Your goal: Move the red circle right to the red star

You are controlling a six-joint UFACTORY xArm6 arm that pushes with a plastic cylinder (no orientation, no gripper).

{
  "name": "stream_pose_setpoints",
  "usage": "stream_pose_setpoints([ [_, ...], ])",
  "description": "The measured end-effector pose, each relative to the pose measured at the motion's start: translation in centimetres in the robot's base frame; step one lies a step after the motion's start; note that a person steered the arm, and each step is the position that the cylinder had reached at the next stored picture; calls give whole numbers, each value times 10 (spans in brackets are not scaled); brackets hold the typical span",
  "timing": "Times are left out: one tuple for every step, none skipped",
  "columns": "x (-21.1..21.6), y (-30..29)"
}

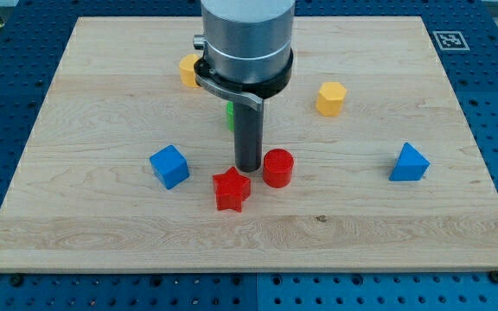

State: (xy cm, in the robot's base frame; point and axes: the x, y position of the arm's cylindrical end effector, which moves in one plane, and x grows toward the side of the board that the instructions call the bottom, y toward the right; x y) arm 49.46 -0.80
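Note:
The red circle [277,168] stands near the board's middle, just right of and slightly above the red star [231,189]. A small gap separates them. My tip [247,168] rests on the board just left of the red circle and just above the red star, close to both. The rod rises from there to the arm's grey body at the view's top.
A blue cube [169,166] lies left of the star. A blue triangular block [409,162] lies at the right. A yellow hexagon [330,98] lies upper right. Another yellow block [188,70] and a green block [230,115] are partly hidden behind the arm. The wooden board [102,250] ends at blue surroundings.

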Motion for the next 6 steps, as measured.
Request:
stream_pose_setpoints([
  [-7,17],
  [-7,24],
  [-19,27],
  [-27,34],
  [-23,35],
  [-9,43],
])
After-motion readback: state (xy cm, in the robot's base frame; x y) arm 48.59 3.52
